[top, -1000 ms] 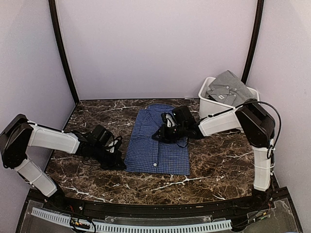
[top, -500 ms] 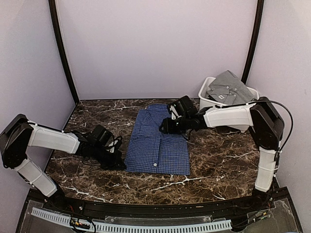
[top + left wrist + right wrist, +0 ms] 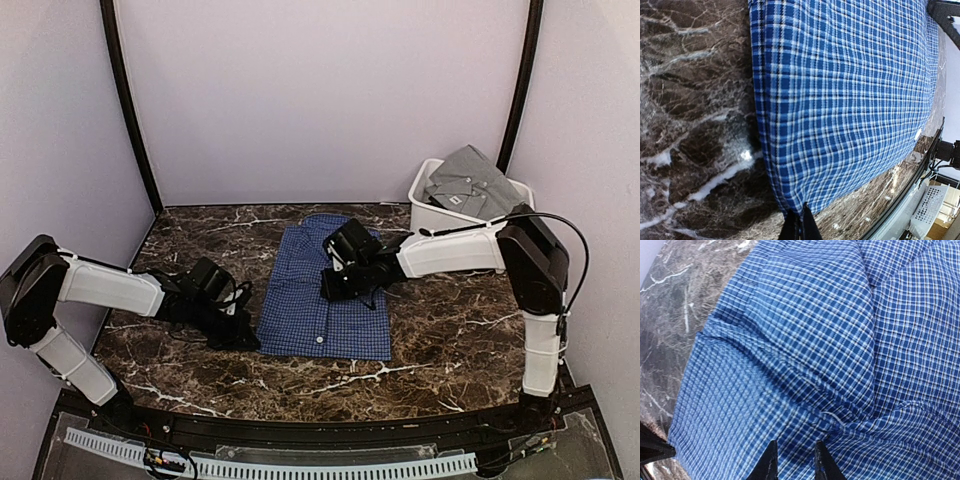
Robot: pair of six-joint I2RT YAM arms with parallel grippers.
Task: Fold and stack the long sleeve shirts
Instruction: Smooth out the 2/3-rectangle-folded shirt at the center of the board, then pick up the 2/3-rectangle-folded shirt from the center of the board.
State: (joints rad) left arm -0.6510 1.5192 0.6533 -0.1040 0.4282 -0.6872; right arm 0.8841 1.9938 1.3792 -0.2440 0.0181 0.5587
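The navy-blue checked shirt (image 3: pixel 300 315) lies folded into a rectangle in the middle of the table. It covers about half of the left wrist view (image 3: pixel 840 90) and fills the right wrist view (image 3: pixel 805 340). My left gripper (image 3: pixel 250 340) lies low at the shirt's near left corner and is shut on the cloth edge (image 3: pixel 800 227). My right gripper (image 3: pixel 333 283) hovers over the shirt's middle with its jaws a little apart (image 3: pixel 795 462) and nothing between them. The grey shirt (image 3: pixel 470 180) lies in the white bin (image 3: pixel 430 225).
The bin stands at the back right corner. Dark marble table (image 3: pixel 450 330) shows around the shirt on all sides. Purple walls close the back and both sides. The left arm's dark fingertip (image 3: pixel 652 447) shows at the shirt's corner in the right wrist view.
My right gripper went from the shirt's middle toward its far right side, then came back left over the middle. The left gripper and the shirt have stayed put.
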